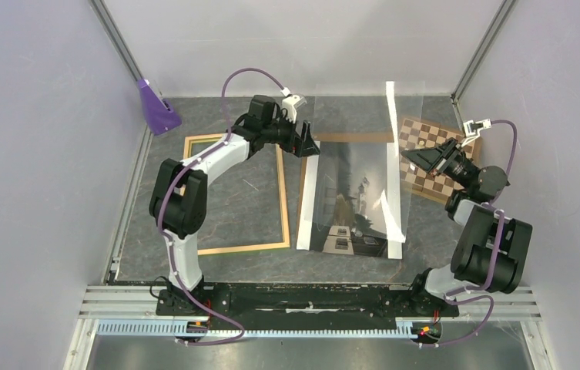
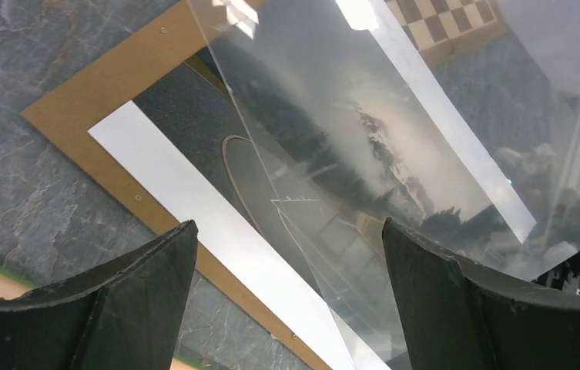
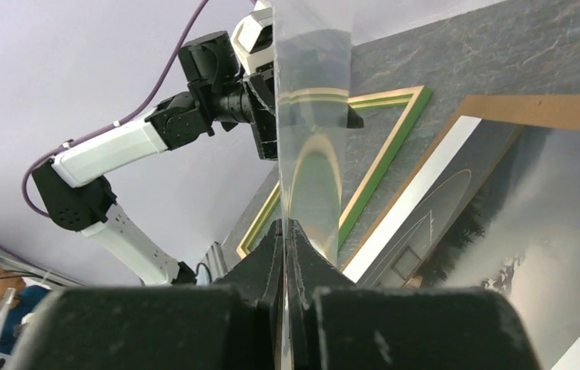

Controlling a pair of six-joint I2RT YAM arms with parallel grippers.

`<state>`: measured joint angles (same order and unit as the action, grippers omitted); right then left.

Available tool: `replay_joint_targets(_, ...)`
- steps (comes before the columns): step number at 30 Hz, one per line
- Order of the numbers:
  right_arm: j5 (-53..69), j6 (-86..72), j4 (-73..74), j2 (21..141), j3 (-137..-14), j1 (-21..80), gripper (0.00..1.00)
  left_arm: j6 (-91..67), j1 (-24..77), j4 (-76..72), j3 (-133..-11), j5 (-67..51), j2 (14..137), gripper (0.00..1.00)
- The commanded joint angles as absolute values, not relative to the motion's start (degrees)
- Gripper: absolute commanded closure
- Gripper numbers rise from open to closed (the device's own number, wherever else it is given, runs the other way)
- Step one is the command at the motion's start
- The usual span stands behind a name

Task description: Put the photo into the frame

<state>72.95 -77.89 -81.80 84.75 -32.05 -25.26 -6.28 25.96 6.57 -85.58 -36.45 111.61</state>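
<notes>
**Photo's sitting on the backing board, not in the frame yet**

So here's how it looks. The photo is lying face up in the middle of the table, on top of a brown hardboard panel, with the panel's edge peeking out along its far and left sides. The frame is flat on the table just to the left of it, nothing inside except bare tabletop. From above its rails look pale wood, but the right wrist cam catches a green edge.

The right gripper has its fingers pressed together on the edge of a clear sheet. The sheet is lifted off the table and stands over most of the photo, throwing a lot of reflections. That gripper hangs over a chessboard in the far right corner.

The left gripper is spread wide with nothing in it, up above the far left corner of the panel, right by the sheet's left edge.
</notes>
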Motion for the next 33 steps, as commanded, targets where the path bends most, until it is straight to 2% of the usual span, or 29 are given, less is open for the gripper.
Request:
replay_joint_targets(1,72.81,-65.47,-74.05,79.52,-34.10,-24.81,1.00,-5.56,25.75,2.48,-86.66,-42.36,113.06,0.05)
replay_joint_targets(5,72.04,-53.78,-58.76,76.68,-36.81,-23.62,1.00,-6.83,25.77,1.10,-86.01,-45.25,113.37,0.05)
replay_joint_targets(12,71.77,-55.29,-58.42,76.04,-38.69,-22.55,1.00,-10.62,24.77,-3.11,-83.43,-49.11,111.93,0.04)
replay_joint_targets(26,70.57,-63.52,-64.95,75.40,-41.77,-21.89,1.00,-14.92,24.47,-9.12,-77.55,-54.78,107.23,0.05)
replay_joint_targets(33,70.88,-75.78,-79.00,76.05,-40.26,-21.72,1.00,-17.28,24.43,-12.34,-77.84,-53.97,108.40,0.05)
